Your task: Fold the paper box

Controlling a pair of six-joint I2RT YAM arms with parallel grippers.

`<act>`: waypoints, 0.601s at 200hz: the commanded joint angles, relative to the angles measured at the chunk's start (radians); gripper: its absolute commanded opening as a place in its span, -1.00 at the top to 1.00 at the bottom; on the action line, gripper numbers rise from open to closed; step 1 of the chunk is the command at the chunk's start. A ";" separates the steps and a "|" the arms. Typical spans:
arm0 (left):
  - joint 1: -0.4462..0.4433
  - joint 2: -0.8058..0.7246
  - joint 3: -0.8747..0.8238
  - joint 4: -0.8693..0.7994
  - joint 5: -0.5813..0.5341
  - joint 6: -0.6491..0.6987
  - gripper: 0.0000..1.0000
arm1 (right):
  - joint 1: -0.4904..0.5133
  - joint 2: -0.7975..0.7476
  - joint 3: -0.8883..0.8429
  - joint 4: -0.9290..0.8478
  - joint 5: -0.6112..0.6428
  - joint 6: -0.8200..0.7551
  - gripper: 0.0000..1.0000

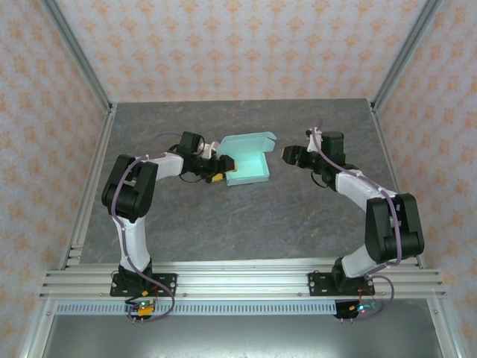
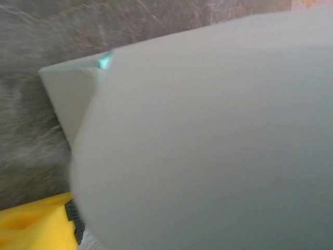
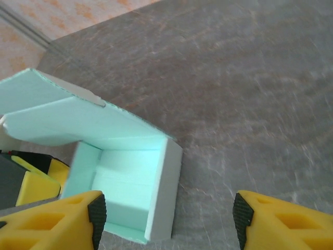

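Paper box (image 1: 247, 165) sits against left gripper (image 1: 221, 171), beside spread right gripper (image 1: 287, 155).

Paper box (image 1: 249, 171) on table (image 1: 246, 224) toward far edge, left gripper (image 1: 220, 170) at its left side, right gripper (image 1: 286, 155) just right.

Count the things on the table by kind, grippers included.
Paper box: 1 (mint green, partly folded, flap up)
Grippers: 2 (left gripper at the box's left side; right gripper open, apart from its right side)
Total: 3
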 commanded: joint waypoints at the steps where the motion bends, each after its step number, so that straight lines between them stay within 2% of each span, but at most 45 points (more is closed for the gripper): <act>1: 0.009 -0.122 0.021 -0.102 -0.081 0.085 -0.66 | 0.021 0.047 0.081 -0.011 -0.029 -0.162 -0.37; 32: 0.012 -0.223 -0.016 -0.144 -0.163 0.086 -0.71 | 0.039 0.127 0.177 -0.117 -0.080 -0.250 -0.39; 58: 0.013 -0.331 -0.075 -0.142 -0.260 0.078 -0.75 | 0.054 0.139 0.191 -0.121 -0.099 -0.250 -0.45; 63: 0.013 -0.349 -0.079 -0.153 -0.290 0.081 -0.76 | 0.054 0.140 0.192 -0.121 -0.104 -0.251 -0.46; 71: 0.010 -0.381 -0.084 -0.173 -0.352 0.093 -0.90 | 0.054 0.146 0.201 -0.134 -0.103 -0.260 -0.47; 90: -0.025 -0.439 -0.081 -0.194 -0.557 0.142 -0.93 | 0.053 0.159 0.226 -0.177 -0.107 -0.288 -0.49; 120: -0.108 -0.378 0.062 -0.256 -0.655 0.221 -0.83 | 0.056 0.209 0.283 -0.204 -0.123 -0.287 -0.48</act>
